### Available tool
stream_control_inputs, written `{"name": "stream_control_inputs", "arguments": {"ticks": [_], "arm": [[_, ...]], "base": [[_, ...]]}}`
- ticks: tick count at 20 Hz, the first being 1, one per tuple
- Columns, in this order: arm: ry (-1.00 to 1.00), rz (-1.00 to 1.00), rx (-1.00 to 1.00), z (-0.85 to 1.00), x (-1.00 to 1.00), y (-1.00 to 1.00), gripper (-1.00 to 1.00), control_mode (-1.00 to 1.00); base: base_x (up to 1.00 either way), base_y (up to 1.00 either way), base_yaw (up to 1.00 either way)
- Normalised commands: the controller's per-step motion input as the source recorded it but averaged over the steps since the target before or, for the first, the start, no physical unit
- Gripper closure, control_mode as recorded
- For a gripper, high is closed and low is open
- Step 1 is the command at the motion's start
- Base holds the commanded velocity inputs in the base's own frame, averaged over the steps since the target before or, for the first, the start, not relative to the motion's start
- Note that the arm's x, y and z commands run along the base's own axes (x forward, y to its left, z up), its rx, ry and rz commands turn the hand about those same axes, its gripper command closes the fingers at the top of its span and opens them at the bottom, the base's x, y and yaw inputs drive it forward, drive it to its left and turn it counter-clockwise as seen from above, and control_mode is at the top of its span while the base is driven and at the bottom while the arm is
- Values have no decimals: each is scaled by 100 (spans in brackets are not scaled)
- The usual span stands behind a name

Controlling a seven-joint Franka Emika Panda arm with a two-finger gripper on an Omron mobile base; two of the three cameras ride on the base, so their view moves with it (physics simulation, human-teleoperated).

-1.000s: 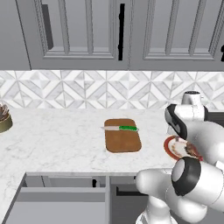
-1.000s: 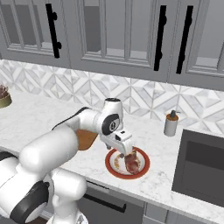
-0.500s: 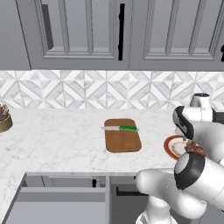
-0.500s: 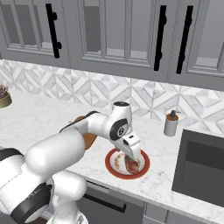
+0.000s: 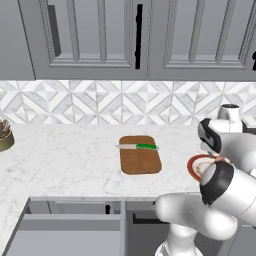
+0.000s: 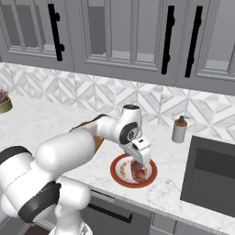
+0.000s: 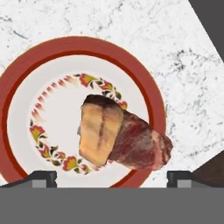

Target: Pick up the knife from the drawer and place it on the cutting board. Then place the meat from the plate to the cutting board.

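over the last second the end effector [image 6: 139,170] has shifted only slightly, still over the plate [image 7: 17,87], jaws spread wide and empty. the knife [image 5: 137,146] already lies on the board, so the first half looks done. the meat [image 7: 122,137] sits on the plate, ungrasped, on the bench [image 5: 65,165].

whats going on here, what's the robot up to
A white robot arm is working at a kitchen counter. The knife already lies on the cutting board. The open gripper hangs just above the meat, which sits on the plate with nothing gripping it. The drawer below the counter stands open. Moving the meat to the board is the step left.
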Motion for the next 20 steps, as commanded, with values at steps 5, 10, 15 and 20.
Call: {"name": "stream_control_inputs", "arguments": {"ticks": [5, 10, 15, 20], "arm": [[0, -1, 0, -4, 10, 0, -100, -100], [0, 0, -1, -22, 9, 0, -100, -100], [0, -1, -1, -17, 0, 0, -100, -100], [0, 0, 0, -10, -7, -1, -100, -100]], "base": [[0, 0, 0], [0, 0, 0], [0, 0, 0], [0, 0, 0]]}}
